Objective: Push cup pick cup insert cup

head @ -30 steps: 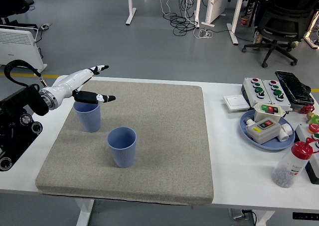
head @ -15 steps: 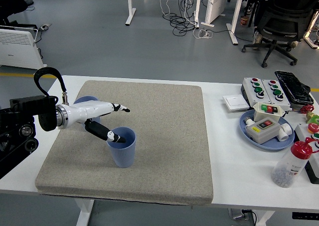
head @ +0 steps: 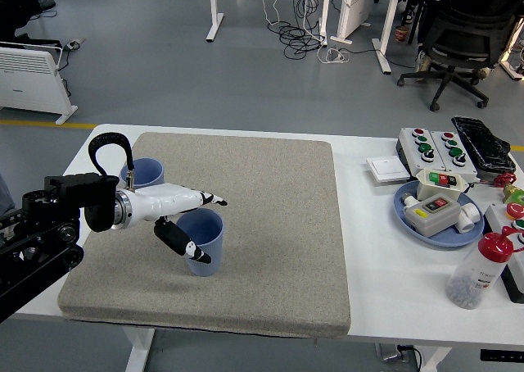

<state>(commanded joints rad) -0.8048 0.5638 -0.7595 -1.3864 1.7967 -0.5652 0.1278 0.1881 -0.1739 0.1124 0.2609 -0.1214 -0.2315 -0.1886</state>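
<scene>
Cups on a grey mat point(head: 270, 249) that covers the left and middle of the table point(head: 372, 216). The near cup point(head: 202, 239) stands upright a little left of the mat's centre, toward its front edge; the far cup point(head: 142, 174) stands upright close to the mat's left edge, partly hidden behind the arm. The left hand point(head: 182, 216) brackets the near cup: thumb point(head: 182, 241) low across the cup's front-left wall, fingers point(head: 209, 198) stretched flat over the rim at its far side. The hand is apart, not clamped; whether thumb or fingers touch the cup cannot be told. The right hand is out of view.

Handling, as judged: both cups look like thin, ribbed, empty plastic tumblers, so light, easily tipped by a push near the rim, and liable to flex under a hard squeeze. A push belongs low on the wall; a lift belongs around the upper wall, thumb opposing fingers, just below the rim. The tapered form suggests the cups should nest if kept upright and centred.
</scene>
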